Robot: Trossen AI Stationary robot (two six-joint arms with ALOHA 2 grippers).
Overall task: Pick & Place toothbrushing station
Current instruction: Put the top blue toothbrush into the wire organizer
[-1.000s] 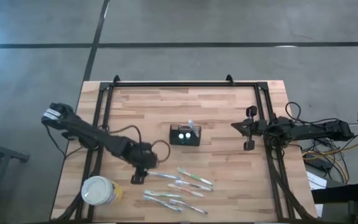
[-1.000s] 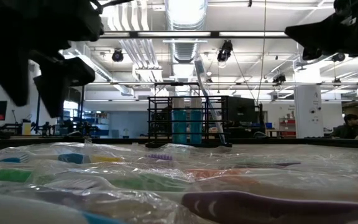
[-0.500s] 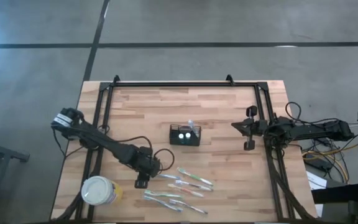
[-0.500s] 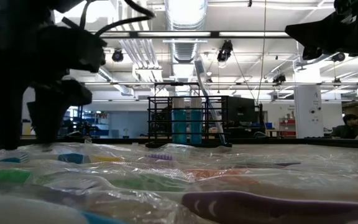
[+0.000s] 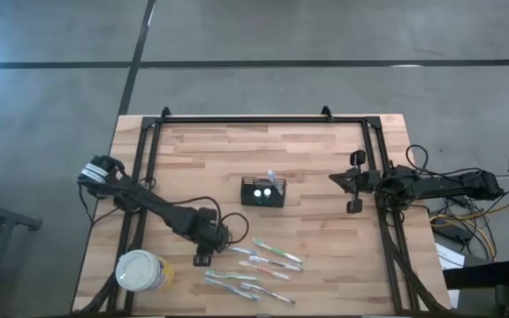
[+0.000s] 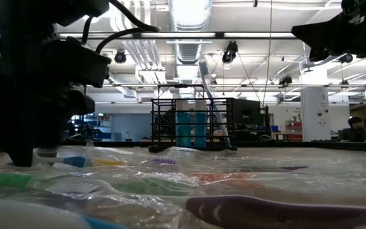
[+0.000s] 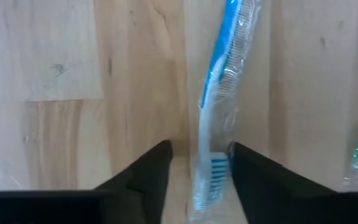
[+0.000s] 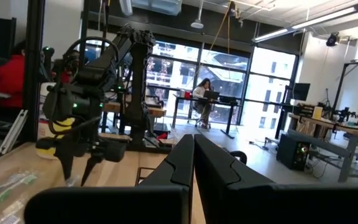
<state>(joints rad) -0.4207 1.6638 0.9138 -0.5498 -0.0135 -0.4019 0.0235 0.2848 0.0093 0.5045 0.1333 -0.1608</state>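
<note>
The toothbrushing station, a small black mesh caddy (image 5: 263, 192), stands at the table's middle and holds a toothbrush and blue tubes; it also shows in the low view (image 6: 192, 121). Several plastic-wrapped toothbrushes (image 5: 259, 265) lie on the table near its front edge. My left gripper (image 5: 208, 253) points down at the leftmost one, a blue-and-white toothbrush (image 7: 219, 93). It is open, with one finger on either side of the brush head (image 7: 213, 171), and it reaches close to the table (image 6: 24, 159). My right gripper (image 5: 334, 179) waits shut and empty at the right (image 8: 193, 149).
A round white tub (image 5: 140, 270) with a yellow label stands at the near left, close to my left arm. A black frame (image 5: 263, 119) runs along the table's far, left and right sides. People sit in the room beyond the table.
My left gripper has gone down, from above the boards to the head end of the leftmost toothbrush, and now stands close to the table.
</note>
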